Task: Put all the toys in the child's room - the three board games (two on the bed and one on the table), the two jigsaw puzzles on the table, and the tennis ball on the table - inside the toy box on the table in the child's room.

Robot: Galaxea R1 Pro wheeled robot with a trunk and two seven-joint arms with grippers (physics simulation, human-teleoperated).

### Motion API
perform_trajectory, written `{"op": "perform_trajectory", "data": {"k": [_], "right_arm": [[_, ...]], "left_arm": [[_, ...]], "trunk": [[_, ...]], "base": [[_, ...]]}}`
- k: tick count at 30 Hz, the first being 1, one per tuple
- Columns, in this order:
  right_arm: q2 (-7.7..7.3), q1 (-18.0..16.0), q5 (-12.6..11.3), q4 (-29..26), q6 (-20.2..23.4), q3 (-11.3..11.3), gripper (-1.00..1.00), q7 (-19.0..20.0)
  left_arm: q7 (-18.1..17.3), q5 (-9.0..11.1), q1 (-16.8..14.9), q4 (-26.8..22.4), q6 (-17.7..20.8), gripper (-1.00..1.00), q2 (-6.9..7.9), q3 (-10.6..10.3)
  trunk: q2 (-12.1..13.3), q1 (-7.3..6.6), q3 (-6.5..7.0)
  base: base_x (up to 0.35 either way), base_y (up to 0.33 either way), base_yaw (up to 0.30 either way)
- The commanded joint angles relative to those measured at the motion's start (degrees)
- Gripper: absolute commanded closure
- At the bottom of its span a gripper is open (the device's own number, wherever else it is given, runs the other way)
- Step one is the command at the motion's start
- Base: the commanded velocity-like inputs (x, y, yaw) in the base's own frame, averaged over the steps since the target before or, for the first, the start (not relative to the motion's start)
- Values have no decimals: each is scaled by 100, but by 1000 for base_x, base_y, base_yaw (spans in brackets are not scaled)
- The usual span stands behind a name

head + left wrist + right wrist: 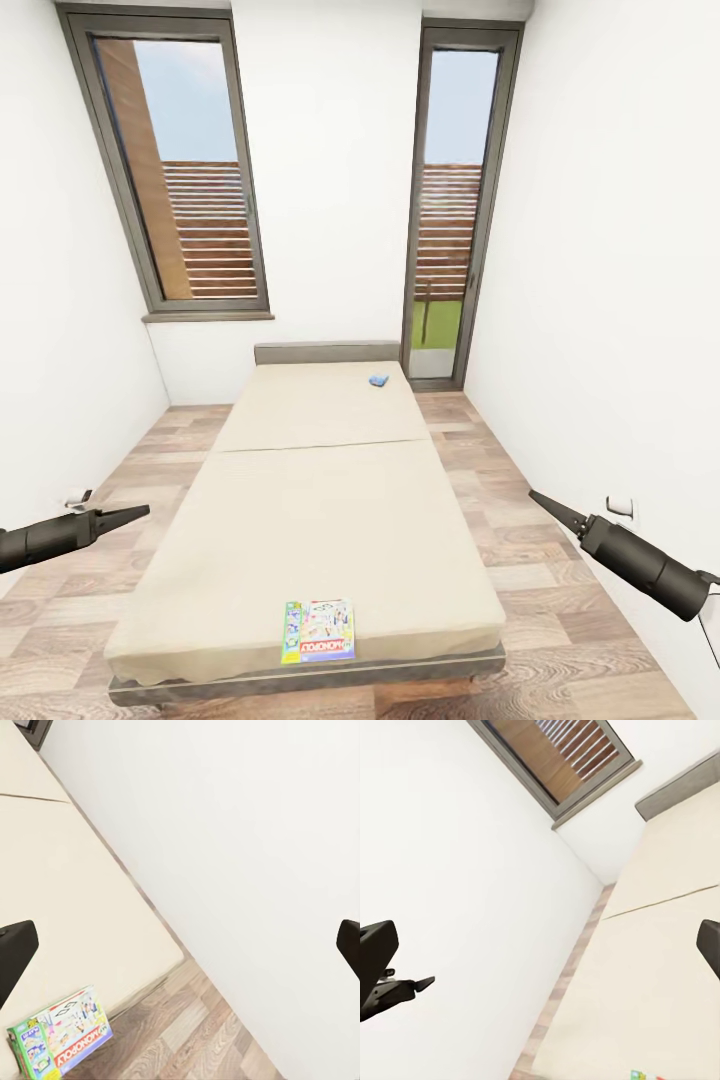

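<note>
Multicoloured board game (319, 631) lies flat at the bed's (300, 500) foot edge; small blue game (378, 380) near the headboard. Likely light, stiff cardboard: pinch an overhanging edge. Left gripper (180, 945) and right gripper (540, 952) both spread, empty.

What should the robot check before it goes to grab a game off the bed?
1. Monopoly box in sight, lying flat near the foot edge of the bed: ok.
2. Small blue game in sight, far end by the headboard: ok.
3. Left tool empty, fingers spread wide: ok.
4. Right tool empty, fingers spread wide: ok.
5. Either tool already over a game: not ok; both hang beside the bed.
6. Toy box ready to receive: cannot tell.
</note>
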Motion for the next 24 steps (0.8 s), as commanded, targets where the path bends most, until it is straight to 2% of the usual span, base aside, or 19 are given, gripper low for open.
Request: {"op": "perform_trajectory", "data": {"k": [1, 9, 17, 24], "right_arm": [[-1, -6, -16, 2, 33, -3, -100, 6], [-1, -6, -17, 9, 35, -3, -100, 4], [-1, -6, -17, 10, 42, -2, -100, 1], [-1, -6, -17, 10, 42, -1, -100, -2]], "left_arm": [[-22, 1, -6, -1, 100, -100, 1, -7], [-22, 2, -6, -5, 515, -100, 1, 4], [-22, -20, -6, -7, 1095, -100, 4, -14], [-22, -45, -6, -7, 1296, -100, 2, -19]], "trunk": [[-14, 4, -14], [-14, 4, -14], [-14, 4, -14], [-54, 26, -32]], "base": [[-1, 0, 0], [0, 0, 0], [0, 0, 0], [0, 0, 0]]}}
